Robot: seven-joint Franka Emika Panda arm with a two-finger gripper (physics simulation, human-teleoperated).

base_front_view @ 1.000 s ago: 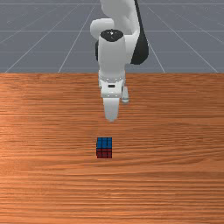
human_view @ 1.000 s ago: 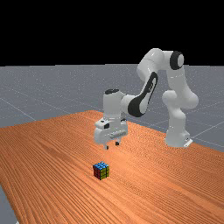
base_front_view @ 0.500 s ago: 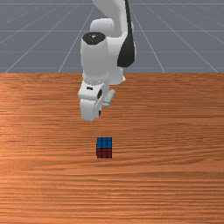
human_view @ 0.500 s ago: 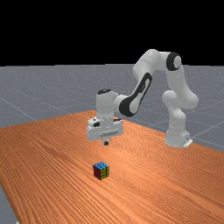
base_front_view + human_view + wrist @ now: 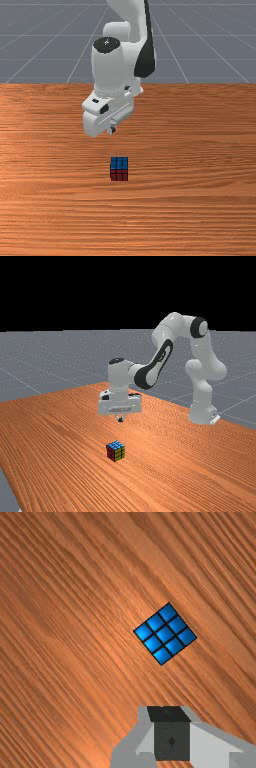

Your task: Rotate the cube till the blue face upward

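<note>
The Rubik's cube (image 5: 119, 169) sits flat on the bench (image 5: 200, 190) with its blue face upward, the way the task wants it. In the front view, its red face is toward the camera and its edges line up with the wood grain. In the far view, red shows on the left and yellow on the right.

The gripper (image 5: 120, 419) is closed, its two fingers together, and hangs above the bench, apart from the cube. In the front view it is on the far side of the cube and slightly to the left. The wrist view has the cube's blue top set at a slant to the fingers. The white and grey arm (image 5: 120, 376) reaches in from the far view's right.
</note>
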